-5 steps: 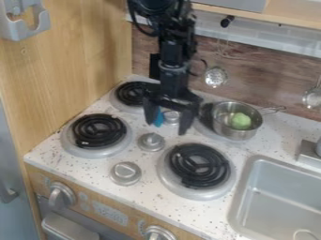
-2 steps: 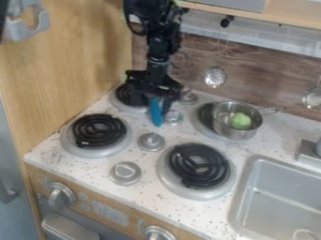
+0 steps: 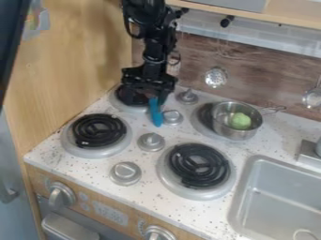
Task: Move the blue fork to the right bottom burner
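The jaws are low over the left top burner (image 3: 116, 102), left of the pot (image 3: 234, 132); whether they are open or shut on the fork cannot be told. The gripper (image 3: 149, 97) points down, and the black arm (image 3: 152, 46) above it rises to the top edge, left of the pot. The blue fork (image 3: 155, 113) is at the gripper, its upper end close under it and its lower end slanting down over the counter (image 3: 94, 169), left of the pot. Whether the fork touches the counter cannot be told. It is well apart from the right bottom burner (image 3: 199, 165).

Just right of the fork, between it and the pot, is a knob (image 3: 172, 117). Another knob (image 3: 187, 97) sits farther back, left of the pot, and two more (image 3: 150, 142) (image 3: 125, 174) are nearer the front, left of the pot.

The pot stands over the right part of the right top burner (image 3: 201, 117), with a green thing (image 3: 239, 121) inside and its handle (image 3: 274, 109) pointing right. The right bottom burner is in front of the pot and a little left. The left bottom burner (image 3: 98, 131) is well left of the pot. Behind the pot hangs a strainer (image 3: 216, 77). In front and to the right of the pot is the sink (image 3: 249, 165).
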You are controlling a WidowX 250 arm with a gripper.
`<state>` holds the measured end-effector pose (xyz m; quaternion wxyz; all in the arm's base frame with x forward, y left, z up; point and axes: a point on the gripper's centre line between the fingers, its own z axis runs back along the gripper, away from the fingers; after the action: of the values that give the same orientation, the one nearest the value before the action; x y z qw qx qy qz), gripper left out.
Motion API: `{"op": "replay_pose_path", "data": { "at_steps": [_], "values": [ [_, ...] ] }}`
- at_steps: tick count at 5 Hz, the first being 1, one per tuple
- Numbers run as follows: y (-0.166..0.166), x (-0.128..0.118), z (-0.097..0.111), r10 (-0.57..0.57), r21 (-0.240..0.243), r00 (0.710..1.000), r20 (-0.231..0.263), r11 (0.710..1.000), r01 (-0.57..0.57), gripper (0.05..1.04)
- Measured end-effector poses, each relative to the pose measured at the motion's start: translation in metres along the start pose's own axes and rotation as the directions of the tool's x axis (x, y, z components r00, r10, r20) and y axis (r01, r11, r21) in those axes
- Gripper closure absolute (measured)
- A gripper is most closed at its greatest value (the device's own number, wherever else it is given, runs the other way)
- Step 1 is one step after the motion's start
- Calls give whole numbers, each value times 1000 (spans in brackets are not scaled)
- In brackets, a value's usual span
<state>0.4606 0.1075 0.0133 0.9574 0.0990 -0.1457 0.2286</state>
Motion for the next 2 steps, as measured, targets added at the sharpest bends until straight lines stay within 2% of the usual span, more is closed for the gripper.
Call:
{"op": "replay_pose_path", "data": {
  "at_steps": [2],
  "values": [
    [5, 20, -22, 135, 35, 991, 20, 990, -136, 85]
  ]
}}
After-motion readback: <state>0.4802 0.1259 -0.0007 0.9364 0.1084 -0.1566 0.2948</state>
